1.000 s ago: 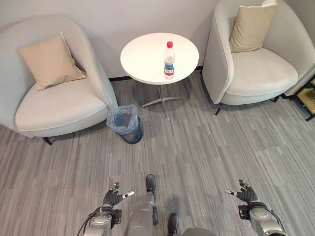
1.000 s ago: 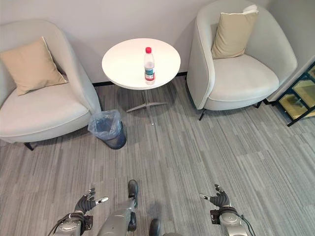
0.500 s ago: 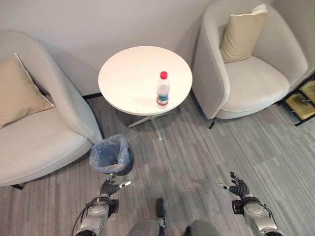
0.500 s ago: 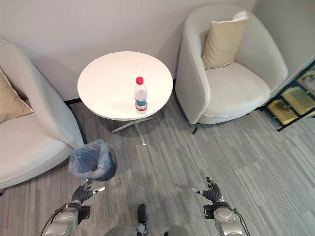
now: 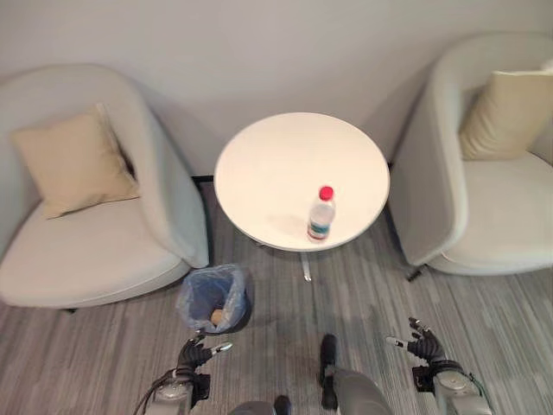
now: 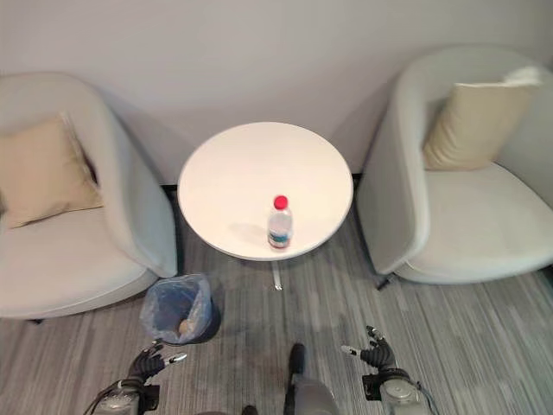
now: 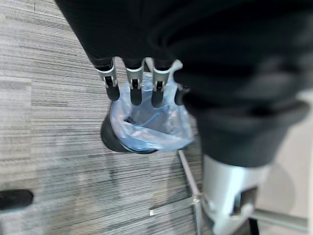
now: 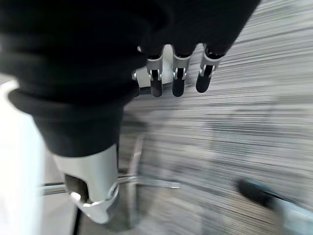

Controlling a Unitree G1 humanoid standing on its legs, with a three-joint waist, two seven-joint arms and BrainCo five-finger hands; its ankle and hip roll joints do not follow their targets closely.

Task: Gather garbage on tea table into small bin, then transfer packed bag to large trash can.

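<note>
In the left eye view, a round white counter point(image 5: 301, 177) stands at 12 o'clock from the robot, between two pale armchairs. A clear water bottle point(image 5: 320, 213) with a red cap stands upright near the counter's 5 o'clock edge. The small bin point(image 5: 215, 299), lined with a blue bag, sits on the grey floor at 7 o'clock of the counter, just beside the left armchair point(image 5: 95, 216); a small tan piece lies inside it, too small to identify. The right armchair point(image 5: 484, 190) is cut off at the frame's edge, as is its cushion. The left robot hand point(image 5: 197, 354) shows at 7 o'clock, fingers spread and empty; the right robot hand point(image 5: 422, 348) at 5 o'clock is likewise spread, holding nothing.

The right eye view takes in the right armchair's whole beige cushion point(image 6: 474, 124), while the left armchair's cushion point(image 6: 39, 173) is cut at the edge. The counter's base is mostly hidden under its top.

In the left wrist view, the straight fingers point(image 7: 135, 87) hang over the bin's blue liner point(image 7: 149, 126) without touching it. The bin's contents are hard to make out here. Part of the counter's metal foot point(image 7: 188, 196) shows beside the bin.

In the right wrist view, the fingers point(image 8: 178, 78) are relaxed and empty over blurred grey floor point(image 8: 234, 132); the thin metal bars nearby are too smeared to identify with certainty.
</note>
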